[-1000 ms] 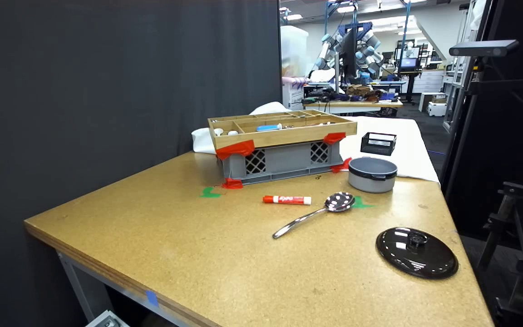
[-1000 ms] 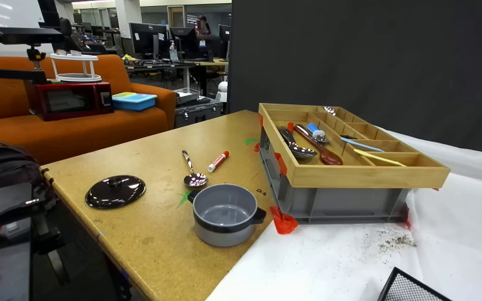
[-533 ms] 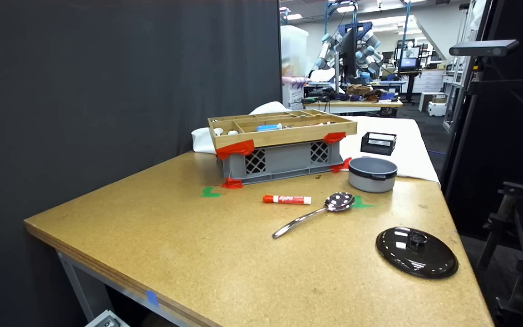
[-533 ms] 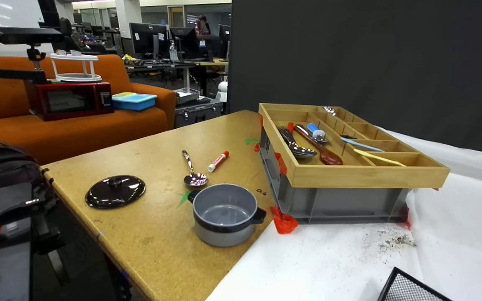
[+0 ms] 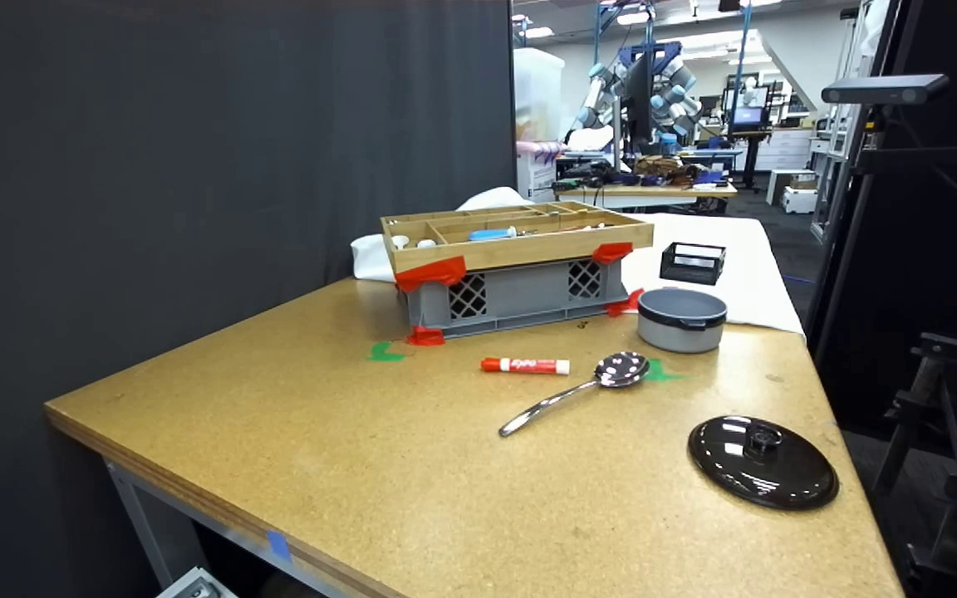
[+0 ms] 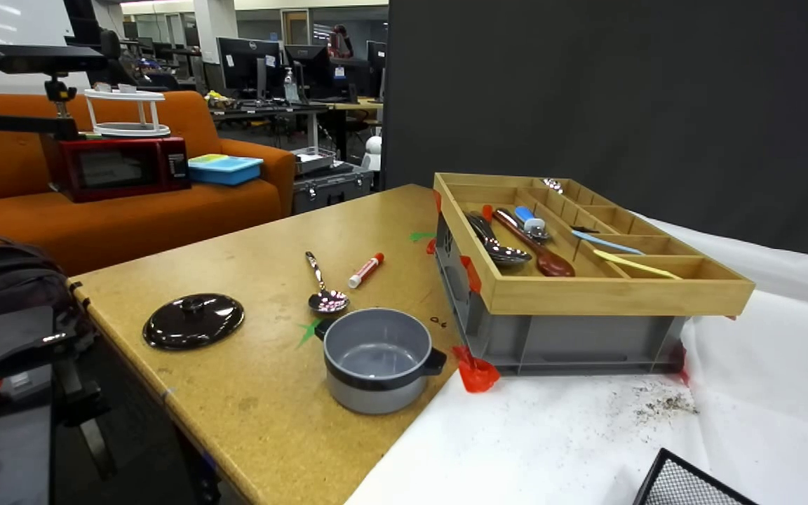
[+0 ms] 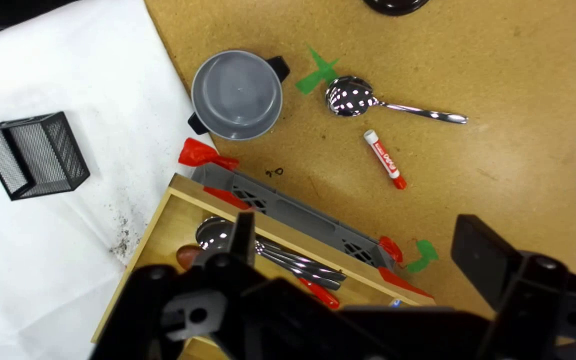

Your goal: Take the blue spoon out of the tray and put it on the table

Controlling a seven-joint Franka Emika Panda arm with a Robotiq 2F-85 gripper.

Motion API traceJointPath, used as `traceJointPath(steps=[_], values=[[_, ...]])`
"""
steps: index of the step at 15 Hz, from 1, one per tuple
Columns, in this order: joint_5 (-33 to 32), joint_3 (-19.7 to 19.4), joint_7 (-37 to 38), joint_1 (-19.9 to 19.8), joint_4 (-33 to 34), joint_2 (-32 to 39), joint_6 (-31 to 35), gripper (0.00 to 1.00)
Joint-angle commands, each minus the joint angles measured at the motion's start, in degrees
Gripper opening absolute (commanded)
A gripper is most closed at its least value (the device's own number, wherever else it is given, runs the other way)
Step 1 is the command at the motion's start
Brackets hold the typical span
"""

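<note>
The tray, a grey crate with a tan wooden organizer on top, stands at the back of the table [image 5: 321,448] in an exterior view [image 5: 520,295]. It also shows in an exterior view [image 6: 607,298] and the wrist view [image 7: 298,215]. A slim light-blue utensil [image 6: 609,243], perhaps the blue spoon, lies across the dividers; its head is unclear. A thicker blue handle [image 6: 524,214] with a grey collar lies in the large compartment, also visible in an exterior view [image 5: 491,234]. My gripper [image 7: 357,237] is open and empty above the tray's edge; the arm is outside both exterior views.
A grey pot [image 6: 376,358], metal spoon [image 6: 327,300], red marker [image 6: 366,271] and black lid [image 6: 193,321] stand on the table near the tray. The organizer also holds metal spoons, a brown wooden spoon [image 6: 551,263] and a yellow utensil [image 6: 632,264]. A black mesh box [image 7: 33,155] stands on white cloth.
</note>
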Motion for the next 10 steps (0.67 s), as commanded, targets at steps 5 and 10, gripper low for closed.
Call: traceJointPath(steps=[5, 10], values=[[-8.3, 0.0, 8.3, -2.3, 12.0, 14.2, 0.3, 1.0], [-6.5, -0.2, 4.3, -1.4, 11.6, 13.8, 0.3, 1.0]])
